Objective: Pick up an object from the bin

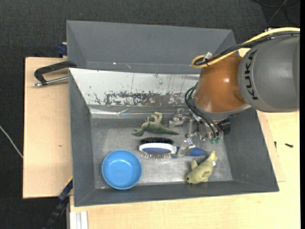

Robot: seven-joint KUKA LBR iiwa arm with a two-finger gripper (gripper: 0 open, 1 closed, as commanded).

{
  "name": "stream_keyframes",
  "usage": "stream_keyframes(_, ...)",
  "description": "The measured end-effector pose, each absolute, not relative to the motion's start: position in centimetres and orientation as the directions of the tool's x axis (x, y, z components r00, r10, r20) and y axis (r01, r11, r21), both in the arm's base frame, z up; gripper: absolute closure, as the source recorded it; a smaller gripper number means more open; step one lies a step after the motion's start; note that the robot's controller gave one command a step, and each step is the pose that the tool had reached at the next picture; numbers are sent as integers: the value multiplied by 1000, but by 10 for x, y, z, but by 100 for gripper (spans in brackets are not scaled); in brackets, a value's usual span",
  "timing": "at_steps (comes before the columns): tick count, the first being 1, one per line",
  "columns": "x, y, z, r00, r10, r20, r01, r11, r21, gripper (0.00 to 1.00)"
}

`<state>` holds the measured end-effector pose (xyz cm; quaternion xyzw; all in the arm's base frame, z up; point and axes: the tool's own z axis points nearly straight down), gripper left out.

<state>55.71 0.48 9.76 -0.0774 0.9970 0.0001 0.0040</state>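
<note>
one bristly white-blue brush (156, 150) just beside metal fingers (196, 136); opening can't tell.

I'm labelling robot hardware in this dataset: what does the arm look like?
The arm is a thick, rounded grey link with dark KUKA lettering. An orange dome-shaped cover wraps its wrist; yellow and black cables run over it. The gripper below is small and metallic.

In your bin (80, 137), the bowl (121, 170) sits front left. Right of it, mid-floor, lies the brush (156, 149), its handle pointing right. Behind the brush you have the lizard figure (152, 124); the fish figure (201, 170) lies front right, just before the handle.
</note>
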Motion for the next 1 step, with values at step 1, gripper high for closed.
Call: stream_keyframes(1,510,14,74,-997,-69,-17,-69,998,0,0)
